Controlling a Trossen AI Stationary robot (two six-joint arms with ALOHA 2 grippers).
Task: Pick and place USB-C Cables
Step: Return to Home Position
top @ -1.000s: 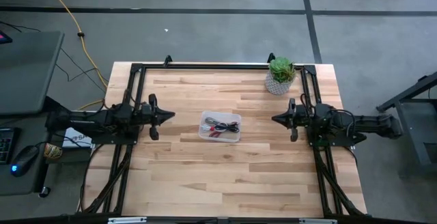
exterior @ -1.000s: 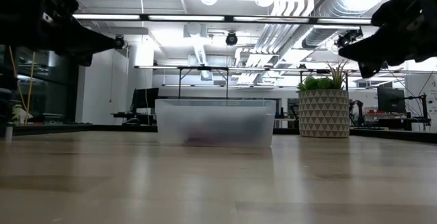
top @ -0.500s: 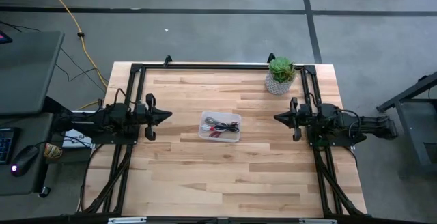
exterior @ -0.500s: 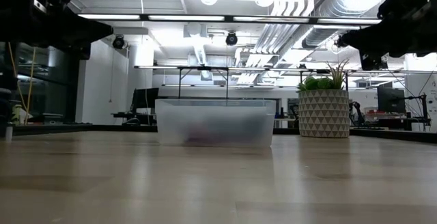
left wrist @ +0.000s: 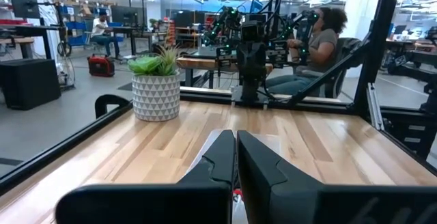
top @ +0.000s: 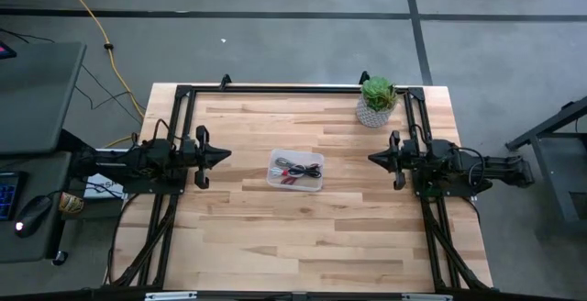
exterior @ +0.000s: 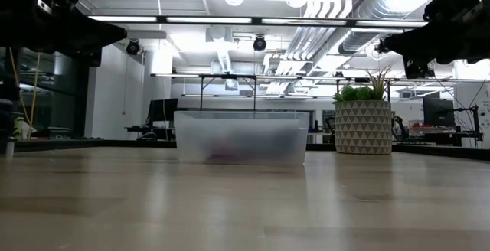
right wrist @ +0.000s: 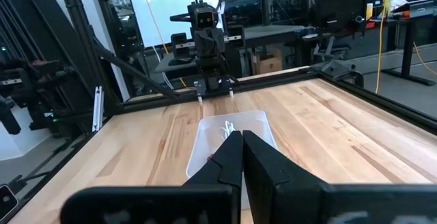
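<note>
Clear plastic bin (top: 273,182) sits in the middle of the desk (top: 275,237), with the cables (top: 295,171) lying bundled inside it. To its left hovers the left end effector (top: 228,154), to its right the right end effector (top: 371,160). Both are well apart from it, fingers pressed together and holding nothing. At the far right stands a potted plant (top: 377,99).

The left arm (top: 147,159) and right arm (top: 459,165) are black all over, long and bumpy. Thin black cables (top: 470,157) loop behind the jaws, which are smooth pointed wedges.
</note>
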